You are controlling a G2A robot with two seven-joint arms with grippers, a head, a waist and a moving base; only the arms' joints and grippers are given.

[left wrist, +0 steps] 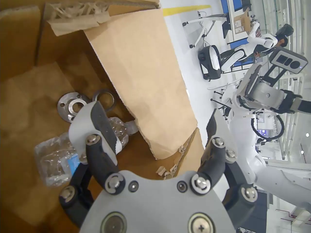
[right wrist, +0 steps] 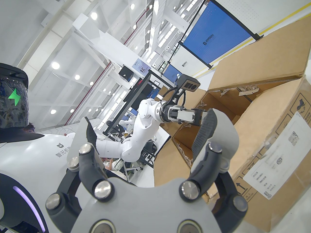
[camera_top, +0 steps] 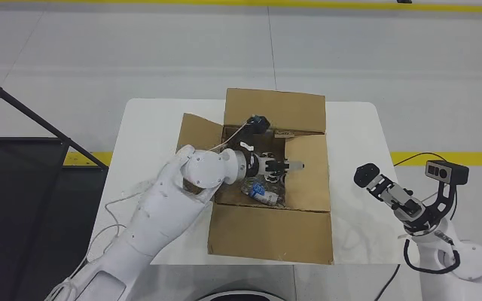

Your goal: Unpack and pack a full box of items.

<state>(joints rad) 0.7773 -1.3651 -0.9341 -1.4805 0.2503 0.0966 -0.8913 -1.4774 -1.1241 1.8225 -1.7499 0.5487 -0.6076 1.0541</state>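
box (camera_top: 271, 229) is open on the counter (camera_top: 151, 135), all flaps out but one. a crumpled clear bottle (left wrist: 52, 168) lies on the box floor right under one finger of my left claw (left wrist: 155, 112). a metal flange (left wrist: 70, 106) and a ring (left wrist: 105, 98) lie flat just past that fingertip, close to the bottle's neck end and to each other.

left claw: wide open, holding nothing, down inside the box mouth.

step, as i read it: unpack phase, lining up on the bottle, no grasp yet. items left in the box, so early in the task.

what's in the way: the side flap (left wrist: 145, 86) leans in and its torn edge sits between my two fingers in the wrist view. one finger is on the bottle side, the other looks past the flap. can't tell if it touches.

next move needs: both fingers on the bottle side of that flap, then straddle the bottle body and close softly. it's thin crushed plastic, likely to squirm or buckle. keep off the flange.

right claw (right wrist: 148, 118): spread open, empty, parked beside the box's outer wall, well apart from the left one.
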